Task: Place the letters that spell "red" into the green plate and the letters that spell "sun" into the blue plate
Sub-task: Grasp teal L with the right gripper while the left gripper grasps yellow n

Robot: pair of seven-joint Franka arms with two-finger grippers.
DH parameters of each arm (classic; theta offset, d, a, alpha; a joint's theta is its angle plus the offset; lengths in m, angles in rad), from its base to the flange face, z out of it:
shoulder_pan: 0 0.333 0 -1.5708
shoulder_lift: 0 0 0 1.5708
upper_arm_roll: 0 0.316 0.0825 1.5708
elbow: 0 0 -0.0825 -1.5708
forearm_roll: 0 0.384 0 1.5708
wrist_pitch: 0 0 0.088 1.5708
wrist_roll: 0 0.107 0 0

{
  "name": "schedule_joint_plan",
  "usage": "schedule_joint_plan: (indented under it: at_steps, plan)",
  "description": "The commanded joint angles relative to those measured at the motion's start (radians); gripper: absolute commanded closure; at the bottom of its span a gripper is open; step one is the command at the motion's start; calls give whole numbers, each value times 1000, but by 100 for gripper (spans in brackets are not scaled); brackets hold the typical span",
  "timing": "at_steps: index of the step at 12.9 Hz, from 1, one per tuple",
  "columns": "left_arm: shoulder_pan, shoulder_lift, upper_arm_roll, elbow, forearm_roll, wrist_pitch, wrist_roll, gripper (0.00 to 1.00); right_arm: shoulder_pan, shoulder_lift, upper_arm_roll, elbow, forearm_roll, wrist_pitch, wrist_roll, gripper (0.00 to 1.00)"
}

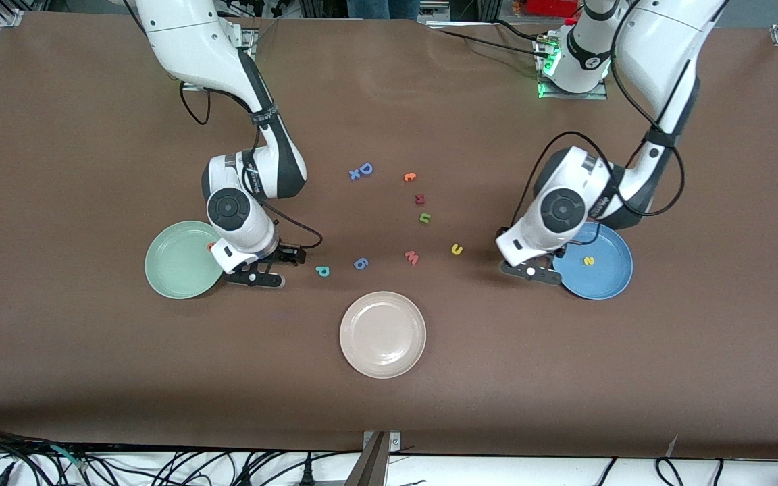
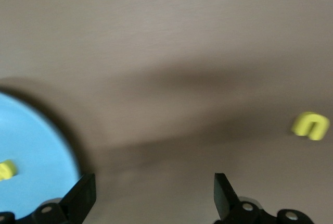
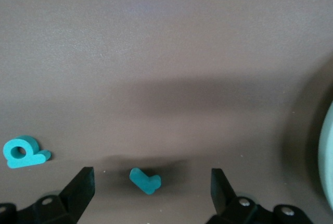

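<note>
My right gripper (image 1: pixel 269 267) hangs open low over the table beside the green plate (image 1: pixel 179 264). A small teal "r" (image 3: pixel 145 181) lies on the table between its fingers, untouched. An orange "e" (image 1: pixel 211 247) lies on the green plate, half hidden by that hand. The teal "d" (image 1: pixel 322 271) lies just toward the table's middle. My left gripper (image 1: pixel 532 271) stands open and empty over the table at the rim of the blue plate (image 1: pixel 608 277), which holds the yellow "s" (image 1: pixel 588 260). The yellow "u" (image 1: pixel 456 249) and the green "n" (image 1: pixel 424 217) lie on the table.
A cream plate (image 1: pixel 382 334) sits nearest the front camera. Loose letters lie mid-table: a pink "w" (image 1: pixel 411 257), a blue "6" (image 1: pixel 360 263), a dark red letter (image 1: pixel 419 199), an orange curled letter (image 1: pixel 409 177), a blue "D" (image 1: pixel 366 169) and a blue "x" (image 1: pixel 354 175).
</note>
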Motion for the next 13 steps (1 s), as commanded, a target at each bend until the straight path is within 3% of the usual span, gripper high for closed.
schedule_joint_plan:
  at_steps: [1, 4, 7, 13]
  plan:
    - [-57, 68, 7, 63, -19, -1, -10, 0, 6, 8, 3, -14, 47, 30, -2, 1]
    - [-96, 139, 3, 140, -21, 16, -76, 0, 1, 13, 3, -13, 89, 30, -13, 4]
    - [-121, 165, 5, 140, -48, 109, -84, 0, -5, 17, 3, -13, 89, 28, -15, 10]
    - [-196, 182, 7, 140, -41, 128, -157, 0, 1, 37, 15, -14, 113, 28, -7, 22]
